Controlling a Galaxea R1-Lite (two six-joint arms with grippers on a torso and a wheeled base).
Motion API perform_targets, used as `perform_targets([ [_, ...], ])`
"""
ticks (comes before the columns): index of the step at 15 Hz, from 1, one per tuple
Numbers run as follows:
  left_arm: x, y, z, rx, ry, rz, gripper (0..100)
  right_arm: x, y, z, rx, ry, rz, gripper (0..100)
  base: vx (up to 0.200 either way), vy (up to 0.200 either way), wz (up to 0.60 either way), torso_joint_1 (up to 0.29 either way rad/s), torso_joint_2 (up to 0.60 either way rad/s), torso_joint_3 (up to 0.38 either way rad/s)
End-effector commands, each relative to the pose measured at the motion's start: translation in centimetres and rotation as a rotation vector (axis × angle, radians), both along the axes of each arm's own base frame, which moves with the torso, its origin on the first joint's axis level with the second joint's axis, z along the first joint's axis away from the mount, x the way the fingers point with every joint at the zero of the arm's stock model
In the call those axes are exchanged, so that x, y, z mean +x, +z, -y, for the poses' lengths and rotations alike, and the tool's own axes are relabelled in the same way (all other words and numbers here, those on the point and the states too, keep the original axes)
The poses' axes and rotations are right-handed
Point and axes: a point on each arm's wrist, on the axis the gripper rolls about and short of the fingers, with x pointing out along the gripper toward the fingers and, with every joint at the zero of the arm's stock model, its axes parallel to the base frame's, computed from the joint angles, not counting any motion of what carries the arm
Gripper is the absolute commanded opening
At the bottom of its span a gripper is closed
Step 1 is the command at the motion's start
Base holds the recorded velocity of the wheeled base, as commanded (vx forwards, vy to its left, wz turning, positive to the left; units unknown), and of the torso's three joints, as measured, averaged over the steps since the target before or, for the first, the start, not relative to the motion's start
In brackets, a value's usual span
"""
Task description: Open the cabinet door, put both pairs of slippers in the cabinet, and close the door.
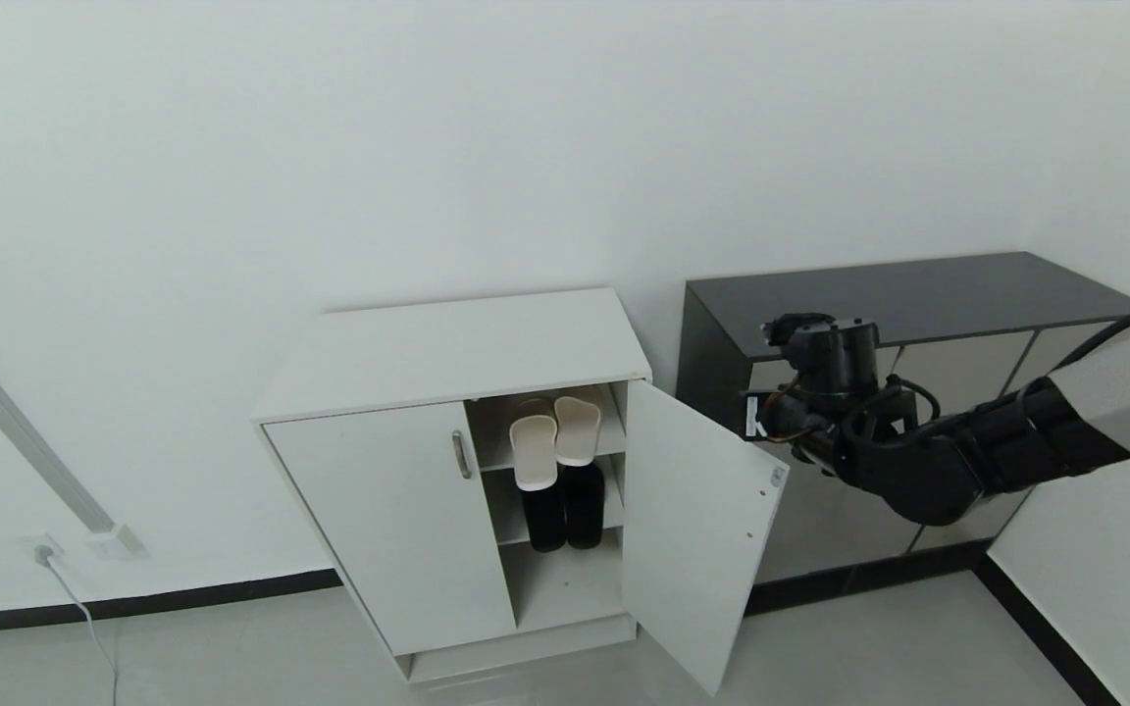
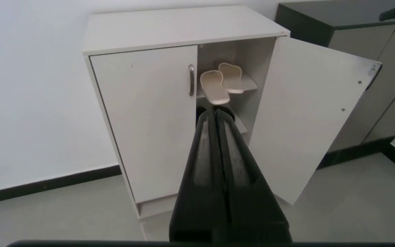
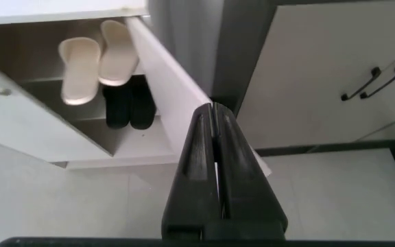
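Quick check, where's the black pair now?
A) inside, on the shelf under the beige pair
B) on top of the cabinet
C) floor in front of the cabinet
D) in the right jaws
A: the black slippers stand inside the cabinet, on the shelf just below the beige slippers, next to the open door.

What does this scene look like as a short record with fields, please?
cabinet: white, two doors
left door: shut
right door: swung open
beige slippers: upper shelf, overhanging its edge
black slippers: shelf below the beige pair
left gripper: shut, empty, facing the open side
right gripper: shut, empty, by the open door's edge
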Motion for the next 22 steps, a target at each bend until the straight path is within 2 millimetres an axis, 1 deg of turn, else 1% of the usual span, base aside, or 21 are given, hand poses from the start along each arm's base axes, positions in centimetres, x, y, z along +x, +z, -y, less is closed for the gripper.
perform_targets([
  [1,0.0,0.0,0.0,0.0,0.0,0.001,0,1.4,-1.8,0.4,0.001,-0.006,-0.043,0,0.0,0.0,0.0,0.0,0.0,0.0],
  [5,0.0,0.0,0.0,-0.002,0.001,0.001,0,2.7,-3.4,0.8,-0.005,-0.027,-0.068,0,0.0,0.0,0.0,0.0,0.0,0.0],
  [6,0.0,0.0,0.0,-0.002,0.001,0.001,0,3.0,-4.1,1.0,-0.01,-0.036,-0.08,0,0.0,0.0,0.0,0.0,0.0,0.0],
  [12,0.0,0.0,0.0,0.0,0.0,0.001,0,4.1,-5.3,2.1,-0.006,-0.048,-0.104,0,0.0,0.0,0.0,0.0,0.0,0.0],
  [22,0.0,0.0,0.0,-0.002,0.0,0.001,0,4.1,-6.5,1.8,-0.029,-0.044,-0.15,0,0.0,0.0,0.0,0.0,0.0,0.0],
])
